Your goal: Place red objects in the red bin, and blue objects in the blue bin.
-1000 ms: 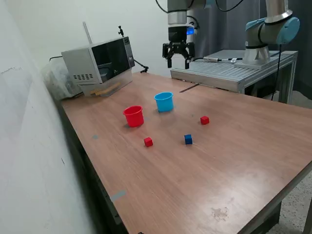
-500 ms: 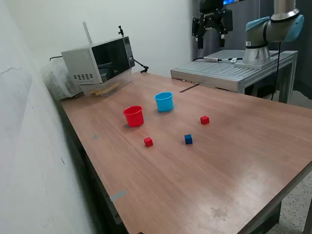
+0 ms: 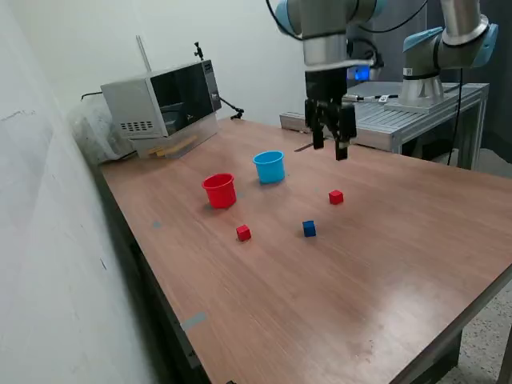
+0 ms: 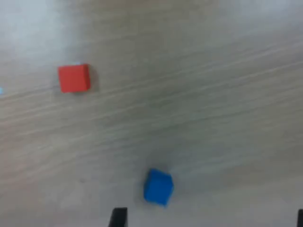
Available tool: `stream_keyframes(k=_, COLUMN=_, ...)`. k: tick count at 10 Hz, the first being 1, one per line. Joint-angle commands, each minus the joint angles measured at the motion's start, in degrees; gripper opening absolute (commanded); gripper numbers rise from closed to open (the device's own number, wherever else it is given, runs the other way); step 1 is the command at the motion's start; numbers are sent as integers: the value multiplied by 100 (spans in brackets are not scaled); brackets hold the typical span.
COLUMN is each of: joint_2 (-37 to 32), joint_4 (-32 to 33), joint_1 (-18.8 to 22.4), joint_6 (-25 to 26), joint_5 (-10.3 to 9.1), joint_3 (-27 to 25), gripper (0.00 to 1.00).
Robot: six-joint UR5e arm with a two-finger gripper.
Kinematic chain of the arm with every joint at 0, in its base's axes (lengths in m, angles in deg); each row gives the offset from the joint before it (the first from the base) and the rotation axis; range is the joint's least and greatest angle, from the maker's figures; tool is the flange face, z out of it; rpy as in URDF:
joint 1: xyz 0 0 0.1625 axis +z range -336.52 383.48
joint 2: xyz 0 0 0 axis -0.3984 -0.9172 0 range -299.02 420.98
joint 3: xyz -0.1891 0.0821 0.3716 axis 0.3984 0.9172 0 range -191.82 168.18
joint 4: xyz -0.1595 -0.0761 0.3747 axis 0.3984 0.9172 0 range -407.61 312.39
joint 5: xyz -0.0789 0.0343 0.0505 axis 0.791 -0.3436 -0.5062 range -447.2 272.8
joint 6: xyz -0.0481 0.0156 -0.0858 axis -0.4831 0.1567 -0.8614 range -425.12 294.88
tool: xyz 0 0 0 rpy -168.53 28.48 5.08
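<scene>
In the exterior view my gripper point(image 3: 330, 148) hangs open and empty above the table, behind and above a red cube point(image 3: 336, 197). A second red cube point(image 3: 243, 233) and one dark-blue cube point(image 3: 309, 229) lie nearer the front. Only one blue cube shows. The red bin point(image 3: 219, 190) and the light-blue bin point(image 3: 270, 166) stand upright side by side towards the exterior view's left. The blurred wrist view shows a red cube point(image 4: 74, 78) and the blue cube point(image 4: 158, 187) on the wood, with my dark fingertips point(image 4: 118, 218) at the picture's edge.
A microwave point(image 3: 160, 100) stands at the table's back left corner beside the wall. A grey metal platform point(image 3: 384, 116) with a second arm point(image 3: 444, 48) stands behind the table point(image 3: 384, 264). The table's front edge drops off at the exterior view's right.
The gripper went from behind the blue bin up and to the exterior view's right, then came down over the table near the red cube. Cubes and bins have not moved.
</scene>
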Motion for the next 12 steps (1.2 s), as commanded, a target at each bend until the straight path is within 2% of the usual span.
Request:
stream_keyframes(k=1, joint_2=1030, joint_4=479, joint_1=6, joint_6=167, joint_5=259, joint_3=151, gripper=100)
stream_keyframes(k=2, joint_2=1285, joint_4=594, joint_1=6, joint_6=202, joint_5=426, joint_3=247, gripper=100)
stream_keyframes(k=3, joint_2=1471, joint_4=639, joint_1=-12, joint_6=211, joint_5=488, joint_3=395, gripper=100)
stream_keyframes(k=5, joint_2=1648, joint_4=666, joint_1=-64, joint_6=238, joint_5=498, joint_3=695, gripper=100)
stream_keyframes(k=8, joint_2=1666, joint_4=718, joint_1=-91, joint_6=326, joint_5=506, joint_3=714, gripper=100)
stream_keyframes(k=9, joint_2=1666, joint_4=718, joint_1=-91, joint_6=326, joint_5=506, joint_3=705, gripper=0)
stream_keyframes(k=12, joint_2=1622, joint_4=710, joint_1=-100, joint_6=282, joint_5=498, joint_3=705, gripper=0)
